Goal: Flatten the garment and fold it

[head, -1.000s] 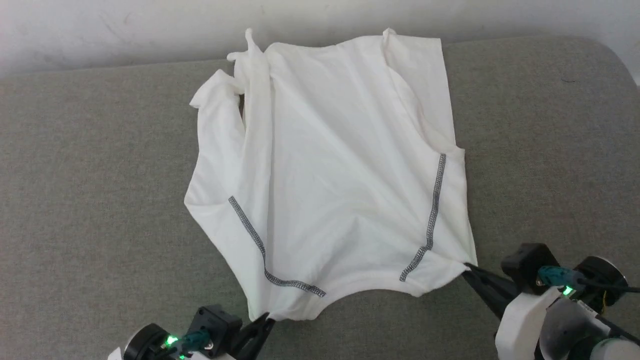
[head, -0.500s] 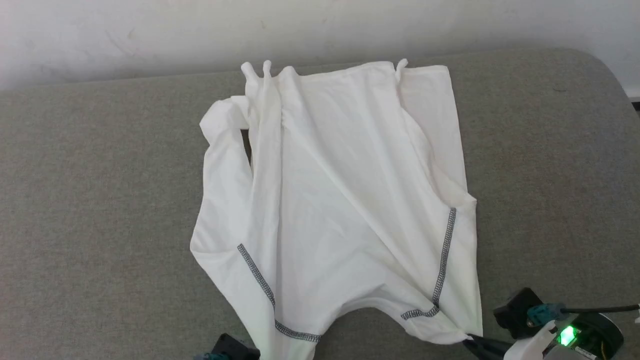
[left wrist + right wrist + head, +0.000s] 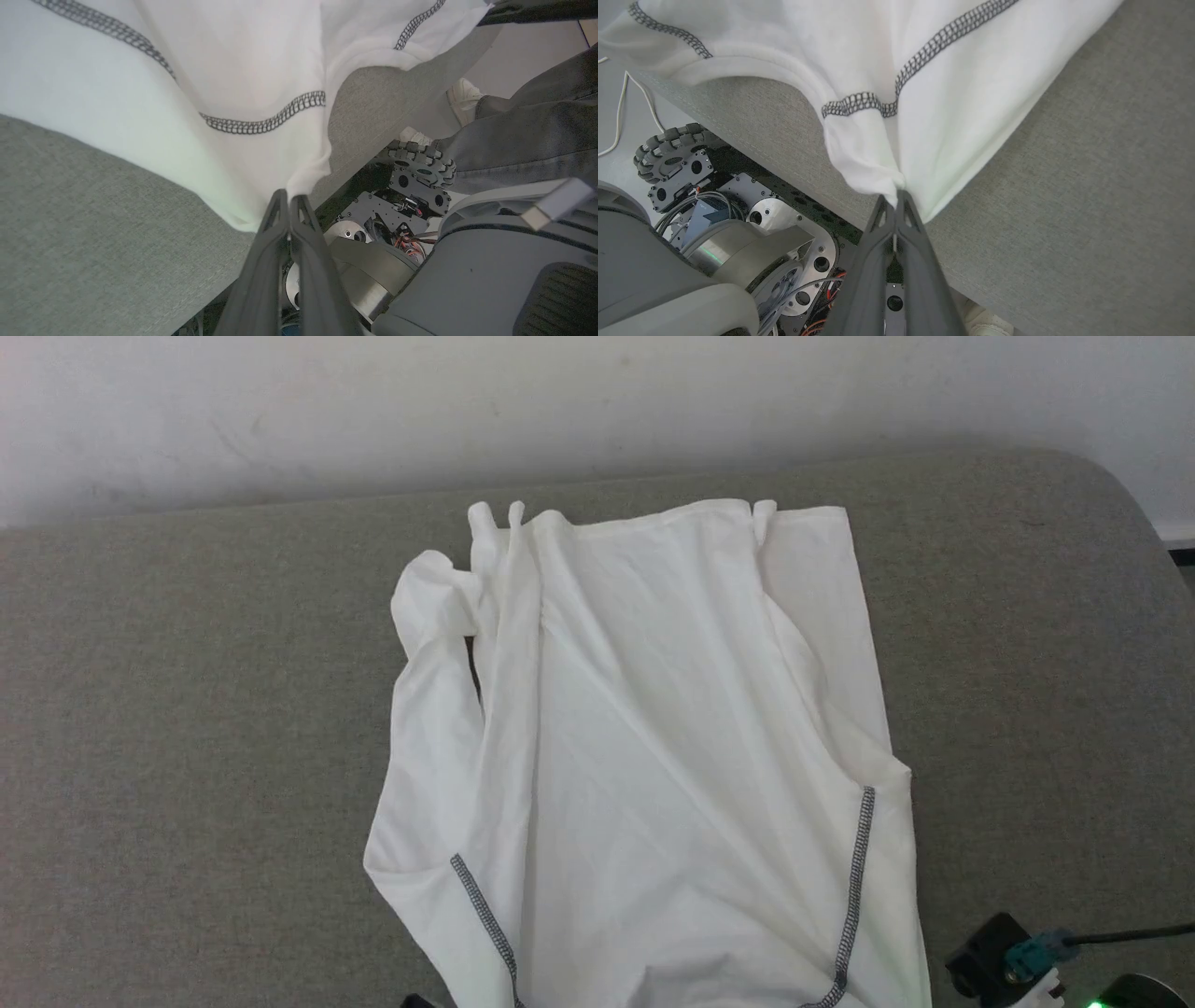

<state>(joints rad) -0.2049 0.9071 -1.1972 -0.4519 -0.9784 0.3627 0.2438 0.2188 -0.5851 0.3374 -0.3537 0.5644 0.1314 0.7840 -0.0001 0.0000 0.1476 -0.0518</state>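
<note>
The white garment lies spread on the grey cushion, its hem toward the wall and its grey-stitched shoulder seams at the near edge. The left sleeve lies along the body's left side. In the left wrist view my left gripper is shut on the garment at one shoulder corner beside the collar. My right gripper pinches the other shoulder corner of the garment, shut on it. The collar end lies short of the cushion's front edge. The chest logo is hidden.
The grey cushion reaches wide to both sides, with a white wall behind it. Below the cushion's front edge the wrist views show my wheeled base. A person's grey trouser leg and white shoe stand beside the base.
The head camera has tilted, and both grippers have pulled the shoulder corners back toward me over the cushion. The garment has slid nearer and drawn out longer, and both grippers have left the head view.
</note>
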